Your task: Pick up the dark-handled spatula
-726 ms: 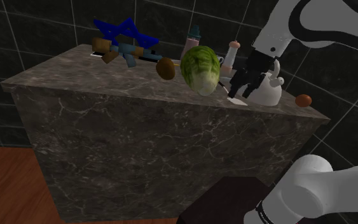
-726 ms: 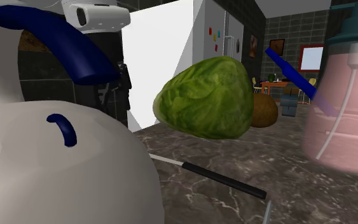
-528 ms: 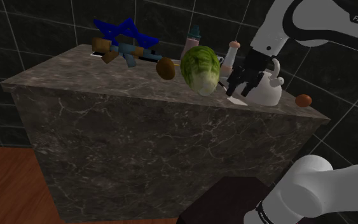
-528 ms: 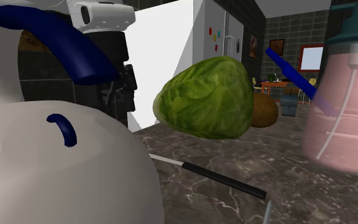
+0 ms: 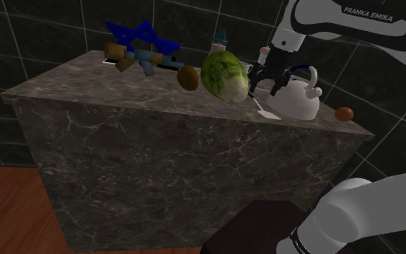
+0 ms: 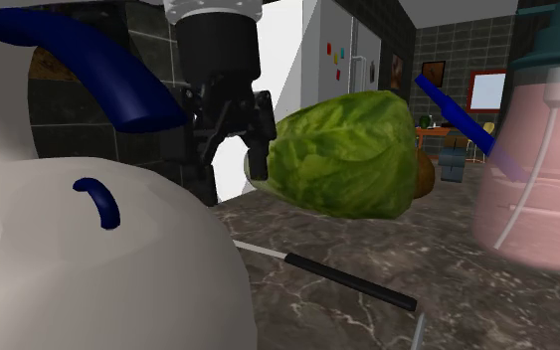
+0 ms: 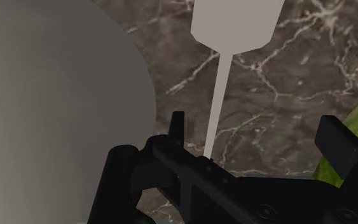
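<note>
Hovering over a dark marble counter [image 5: 158, 144], the hand sits low between two bulky neighbours and is against the cabbage, which it has pushed and tilted.

Largest neighbour is a white kettle [image 6: 89, 268] with a blue handle. It stands just beside the hand on one flank, and in the wrist view its pale body lies close outside one finger.

Next is a green cabbage [image 5: 225, 74] (could be lettuce), just beside the hand on the opposite flank. A leaf edge shows past the other finger.

A pink bottle [image 6: 536, 149] with a teal cap stands apart from the hand, on the cabbage's side.

Gripper [image 7: 257, 127]: jaws stand apart and clasp nothing. Fingertips are above the counter, not on it.

Spatula [image 7: 219, 95] lies flat on the counter directly under the hand.
- Its pale blade is out ahead of the fingertips.
- The thin pale shaft runs back between the two fingers, nearer the kettle-side one, with no contact visible.
- The dark handle [image 6: 352, 282] carries on beyond the hand on the far side from the blade.

Progress (judgement):
- Approach looks essentially done, with the open jaws straddling the tool's line.
- Remaining steps are the final descent, closing and the lift.
- The fingers seem to bracket the thin shaft rather than the handle, so grip width will be small.
- Clearance to the kettle is tight, and there is none to the cabbage.
</note>
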`<control>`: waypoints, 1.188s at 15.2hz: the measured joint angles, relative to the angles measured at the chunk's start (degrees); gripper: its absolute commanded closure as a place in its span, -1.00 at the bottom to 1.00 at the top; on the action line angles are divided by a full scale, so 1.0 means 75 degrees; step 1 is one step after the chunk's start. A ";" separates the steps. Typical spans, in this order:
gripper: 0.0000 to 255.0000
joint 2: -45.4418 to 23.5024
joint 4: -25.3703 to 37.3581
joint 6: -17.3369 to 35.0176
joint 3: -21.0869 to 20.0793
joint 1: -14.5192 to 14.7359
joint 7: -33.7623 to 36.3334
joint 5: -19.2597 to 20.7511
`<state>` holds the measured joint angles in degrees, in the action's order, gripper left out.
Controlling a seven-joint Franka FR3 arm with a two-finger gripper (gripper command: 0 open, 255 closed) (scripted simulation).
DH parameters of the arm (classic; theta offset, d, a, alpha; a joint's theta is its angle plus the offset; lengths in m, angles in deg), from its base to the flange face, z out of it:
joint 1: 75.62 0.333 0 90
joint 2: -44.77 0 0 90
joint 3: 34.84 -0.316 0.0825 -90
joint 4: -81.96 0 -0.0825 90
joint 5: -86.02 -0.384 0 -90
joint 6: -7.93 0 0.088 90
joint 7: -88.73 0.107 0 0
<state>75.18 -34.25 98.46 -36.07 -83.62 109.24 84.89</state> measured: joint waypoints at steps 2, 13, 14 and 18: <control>-1.00 -0.0505 0.0404 -0.0009 -0.0026 -0.0208 0.0407 0.0181; 1.00 -0.0457 -0.0173 0.0762 -0.0024 -0.0310 0.0592 0.0312; 1.00 -0.0506 -0.0199 0.0761 -0.0031 -0.0308 0.0612 0.0302; 1.00 -0.0600 -0.0303 0.0753 -0.0006 -0.0322 0.0611 0.0289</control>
<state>70.68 -36.53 104.10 -36.12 -86.03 113.82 87.05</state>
